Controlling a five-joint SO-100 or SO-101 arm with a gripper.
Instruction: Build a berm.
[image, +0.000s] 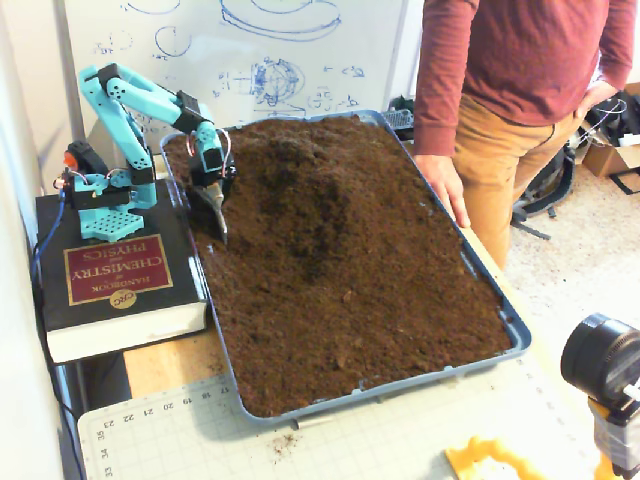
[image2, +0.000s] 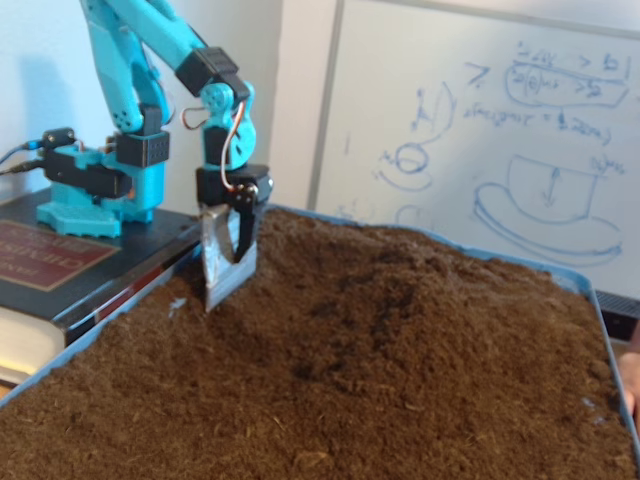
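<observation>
The gripper pokes into the dirt by the tray's left edge; it is clenched on the metal blade. The berm rises near the far edge. Both fixed views show the book and at least part of the person.

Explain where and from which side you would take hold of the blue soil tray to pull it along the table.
Grip the tray by its raised rim at the near short edge, coming from the cutting-mat side. That edge is free. The book carrying the arm crowds one long side, and the person's hand rests at the other. It is full of soil, so it is probably heavy.
</observation>
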